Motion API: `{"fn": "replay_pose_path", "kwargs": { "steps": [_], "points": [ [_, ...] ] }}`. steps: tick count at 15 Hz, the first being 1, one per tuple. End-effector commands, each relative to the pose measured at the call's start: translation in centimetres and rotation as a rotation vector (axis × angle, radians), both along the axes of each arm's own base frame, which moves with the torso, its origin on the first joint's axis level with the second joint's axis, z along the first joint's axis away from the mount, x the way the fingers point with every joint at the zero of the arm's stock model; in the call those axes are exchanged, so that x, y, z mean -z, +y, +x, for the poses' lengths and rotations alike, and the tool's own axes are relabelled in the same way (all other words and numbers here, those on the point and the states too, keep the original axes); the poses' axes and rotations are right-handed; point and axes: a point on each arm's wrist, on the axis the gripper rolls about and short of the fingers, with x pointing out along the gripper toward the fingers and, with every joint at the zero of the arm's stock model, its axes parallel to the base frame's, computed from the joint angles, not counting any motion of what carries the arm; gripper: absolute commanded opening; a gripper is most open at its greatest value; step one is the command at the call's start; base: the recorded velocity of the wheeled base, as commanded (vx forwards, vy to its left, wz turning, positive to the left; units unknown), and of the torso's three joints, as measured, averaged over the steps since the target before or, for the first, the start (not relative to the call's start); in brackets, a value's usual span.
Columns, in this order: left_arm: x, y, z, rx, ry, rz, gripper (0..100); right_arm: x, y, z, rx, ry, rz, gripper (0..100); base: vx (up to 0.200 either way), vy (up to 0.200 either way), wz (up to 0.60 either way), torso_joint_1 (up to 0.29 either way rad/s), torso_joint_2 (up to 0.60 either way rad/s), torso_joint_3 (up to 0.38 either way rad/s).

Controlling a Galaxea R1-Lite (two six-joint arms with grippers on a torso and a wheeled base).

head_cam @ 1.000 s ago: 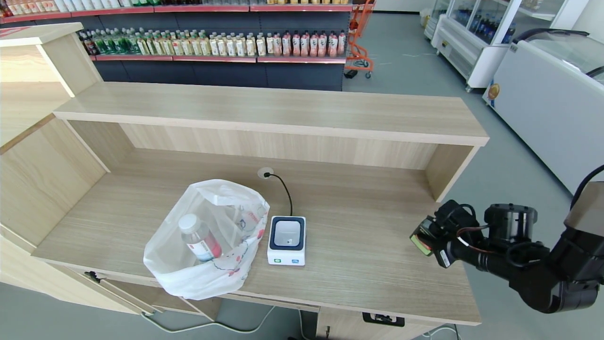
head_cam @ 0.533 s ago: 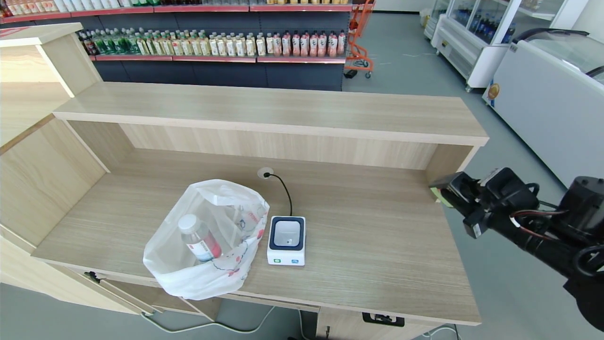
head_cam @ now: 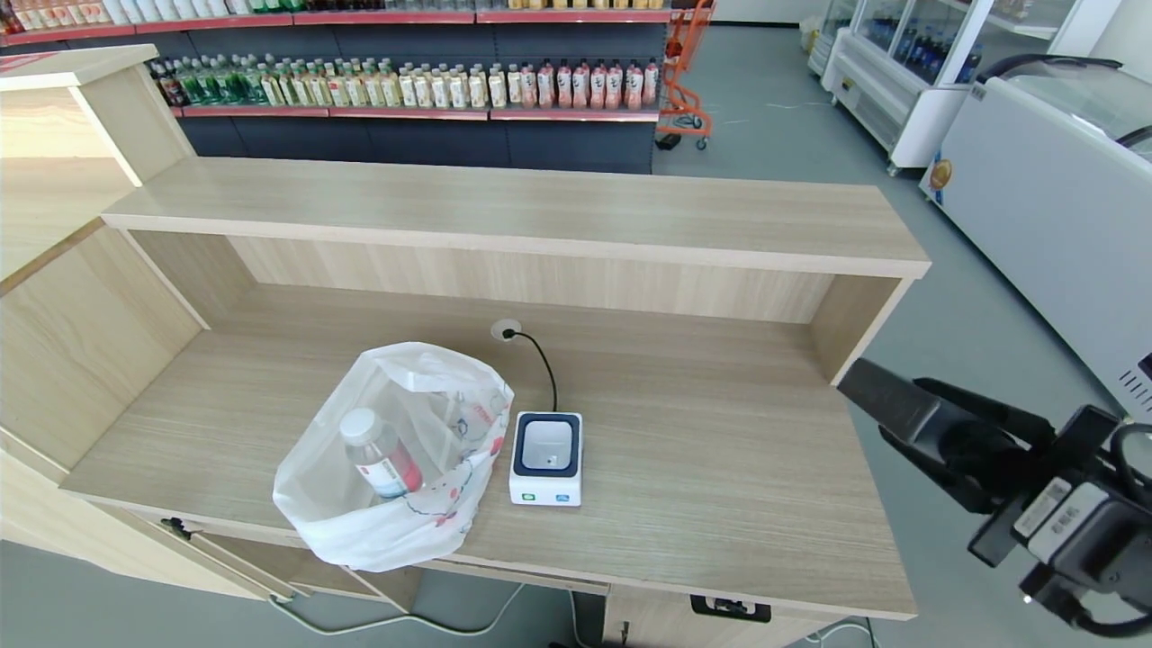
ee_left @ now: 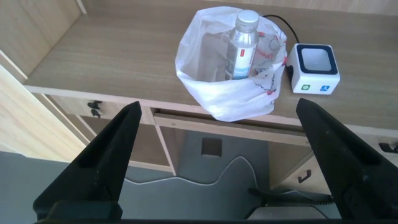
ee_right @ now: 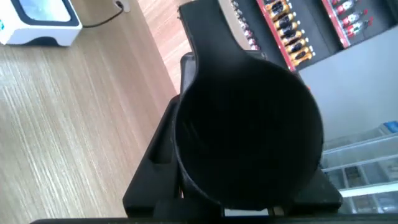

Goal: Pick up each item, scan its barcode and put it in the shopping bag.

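A thin white plastic shopping bag (head_cam: 387,526) stood open on the wooden tabletop (head_cam: 720,450), right at its near edge, with its lower part bulging past that edge. A clear bottle (head_cam: 378,454) with a white cap and a red label leaned inside it. A small white barcode scanner (head_cam: 546,459) sat just beside the bag on the robot's right, and its black cable (head_cam: 543,364) ran to a hole farther back. The left gripper (ee_left: 217,106) hung higher than the tabletop, in front of the bag, its fingers (ee_left: 102,165) spread wide and released with nothing between them. Any rise from there would take it away from the bag and bottle. The right gripper (head_cam: 886,396) hovered off the tabletop's right end, close to the counter's side panel (head_cam: 855,324). It was clenched on a dark object, and a careless inward swing could strike that panel.
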Motion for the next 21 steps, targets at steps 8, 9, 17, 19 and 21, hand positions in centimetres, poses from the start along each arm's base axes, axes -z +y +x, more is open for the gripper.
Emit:
{"fn": "replay_pose_path", "kwargs": {
  "steps": [8,9,17,19,21],
  "points": [
    [0.0,0.0,0.0,0.0,0.0,0.001,100,-3.6,1.7,-3.0,-0.026,-0.418,-0.332,0,0.0,0.0,0.0,0.0,0.0,0.0],
    [0.0,0.0,0.0,0.0,0.0,-0.001,100,-4.4,1.8,-3.7,-0.032,-0.476,-0.392,0,0.0,0.0,0.0,0.0,0.0,0.0],
    [0.0,0.0,0.0,0.0,0.0,0.001,100,-8.1,3.1,-6.8,-0.305,-0.537,-0.748,0,0.0,0.0,0.0,0.0,0.0,0.0],
    [0.0,0.0,0.0,0.0,0.0,-0.001,100,-8.6,3.7,-6.3,-0.374,-0.524,-0.778,0,0.0,0.0,0.0,0.0,0.0,0.0],
    [0.0,0.0,0.0,0.0,0.0,-0.001,100,-8.6,4.5,-5.4,-0.418,-0.486,-0.79,0,0.0,0.0,0.0,0.0,0.0,0.0]
  ]
}}
